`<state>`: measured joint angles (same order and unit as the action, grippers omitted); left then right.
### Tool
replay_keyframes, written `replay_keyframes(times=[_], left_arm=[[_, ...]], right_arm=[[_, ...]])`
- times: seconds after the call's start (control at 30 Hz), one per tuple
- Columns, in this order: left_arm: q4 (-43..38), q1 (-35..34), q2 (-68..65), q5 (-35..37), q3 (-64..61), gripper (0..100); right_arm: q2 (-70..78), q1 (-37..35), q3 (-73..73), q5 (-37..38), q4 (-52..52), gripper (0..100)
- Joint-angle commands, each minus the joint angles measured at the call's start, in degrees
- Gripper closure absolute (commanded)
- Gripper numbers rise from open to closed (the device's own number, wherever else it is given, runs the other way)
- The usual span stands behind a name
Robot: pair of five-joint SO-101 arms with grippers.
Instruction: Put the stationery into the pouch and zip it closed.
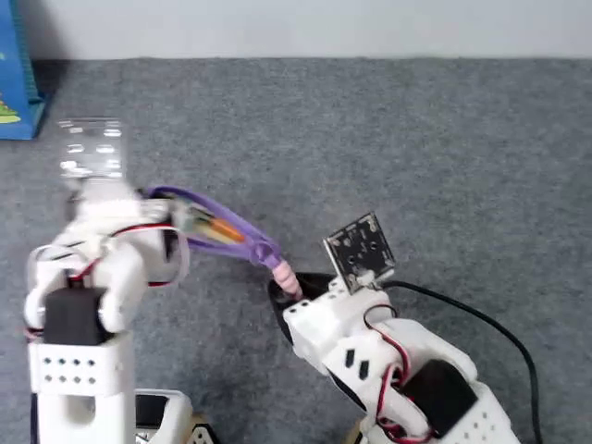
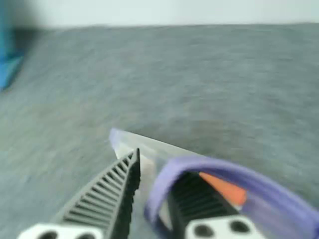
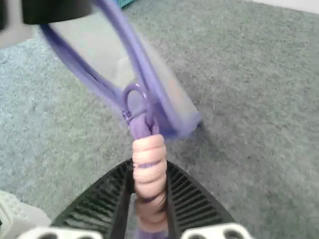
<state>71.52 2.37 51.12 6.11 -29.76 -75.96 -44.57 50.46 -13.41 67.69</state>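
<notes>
High view: the pouch [image 1: 217,227], clear with purple edging, hangs stretched above the grey worktop [image 1: 416,139] between two arms. The left claw [image 1: 178,229] is letting go of one end. The right claw [image 1: 292,292] holds the pink coiled pull [image 1: 285,275] at the other. The pouch looks light, soft and floppy, so it is probably best gripped by its edging and its pull.

Left wrist view: the left claw [image 2: 157,167] is opening on the pouch's clear wall beside the purple rim, with an orange item [image 2: 224,188] inside. The claw's place is plain here, where the high view has the arm in the way.

Right wrist view: the right claw [image 3: 148,167] is closed tight on the coiled pull, which hooks through the zip ring [image 3: 135,102]. From above, that link can be seen too.
</notes>
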Motion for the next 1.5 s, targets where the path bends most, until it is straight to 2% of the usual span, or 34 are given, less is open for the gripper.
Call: replay_keyframes(times=[0.0, 0.17, 0.37, 0.57, 0.67, 0.87, 0.97, 1.23, 1.47], left_arm=[[-3.08, 8.88, -0.18, 1.41, 1.1, 79], [-3.96, 17.14, -0.18, 1.41, 1.19, 71], [-2.64, 23.56, 0.35, -3.25, 1.27, 70], [1.85, 24.0, 4.57, -3.69, 2.86, 70], [4.48, 23.65, 9.93, -7.56, 2.42, 70], [15.21, 23.56, 20.22, -15.74, 2.33, 70], [17.85, 23.56, 22.59, -18.37, 0.66, 70], [15.47, 23.82, 24.62, -22.15, -8.22, 70], [11.34, 24.09, 33.41, -22.33, -14.55, 65]], right_arm=[[-4.79, 0.22, -0.26, 0.62, 3.38, 99.1], [-12.35, 0.22, -0.18, 0.26, 8.4, 99.1], [-19.65, 0.22, 3.96, 0.26, 10.51, 99.1], [-24.57, 0.48, 7.3, 0.53, 10.51, 99.1], [-25.54, 0.57, 7.3, 0.62, 9.36, 99.1], [-25.98, 0.66, 7.03, 0.7, 6.9, 99.1], [-25.71, 3.12, 5.1, 0.7, 4.44, 99.1], [-25.45, 4.53, -1.14, 2.81, 3.47, 99.2], [-25.98, 4.26, -2.55, 3.25, 3.65, 99.2]])
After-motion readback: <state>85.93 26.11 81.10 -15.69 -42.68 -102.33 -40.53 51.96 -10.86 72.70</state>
